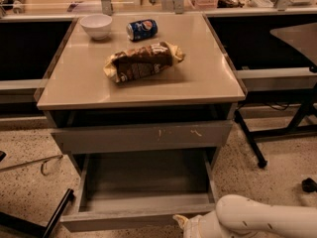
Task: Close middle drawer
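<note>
Gripper (184, 224) sits at 5 o'clock, just beside the front of the pulled-out middle drawer (146, 192); its state cannot be told. Tan cabinet top (198, 78) at 12 o'clock carries snack bag (142, 62), soda can (142, 29), white bowl (96, 25). Speckled floor (277, 182) lies around.

Office-like lab — speckled floor (277, 182), desks (297, 36) — tool (184, 223) bottom right.

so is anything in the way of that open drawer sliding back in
Nothing visible does. The drawer is pulled out, its box looks bare, and nothing pokes into its path under the scratched drawer. The gripper sits low at the drawer's front edge, towards the right, with nothing between them.
</note>
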`<control>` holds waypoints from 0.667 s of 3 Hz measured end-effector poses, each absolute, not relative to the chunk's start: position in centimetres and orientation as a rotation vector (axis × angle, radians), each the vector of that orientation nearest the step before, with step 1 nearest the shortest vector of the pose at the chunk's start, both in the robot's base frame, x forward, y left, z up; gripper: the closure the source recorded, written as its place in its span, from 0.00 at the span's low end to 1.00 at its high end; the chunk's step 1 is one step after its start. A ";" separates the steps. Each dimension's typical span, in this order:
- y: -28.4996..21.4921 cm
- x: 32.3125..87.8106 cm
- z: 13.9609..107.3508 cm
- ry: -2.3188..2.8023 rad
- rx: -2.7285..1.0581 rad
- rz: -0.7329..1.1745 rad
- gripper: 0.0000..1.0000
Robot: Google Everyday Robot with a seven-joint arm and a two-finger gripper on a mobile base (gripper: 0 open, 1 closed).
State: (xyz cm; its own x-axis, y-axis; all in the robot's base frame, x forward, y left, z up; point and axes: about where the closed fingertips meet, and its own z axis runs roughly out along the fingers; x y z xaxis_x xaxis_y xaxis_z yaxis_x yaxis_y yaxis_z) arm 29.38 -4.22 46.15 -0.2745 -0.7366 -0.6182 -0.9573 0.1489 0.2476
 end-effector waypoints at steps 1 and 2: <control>-3.0 29.1 43.6 2.064 -1.631 0.934 0.00; -2.1 30.2 41.6 2.057 -1.669 0.906 0.00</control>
State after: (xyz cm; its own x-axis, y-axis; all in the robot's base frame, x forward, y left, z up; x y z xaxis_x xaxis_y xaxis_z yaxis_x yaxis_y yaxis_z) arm 30.18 -2.10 41.63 -0.2518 -0.7419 -0.6214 -0.9593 0.1065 0.2616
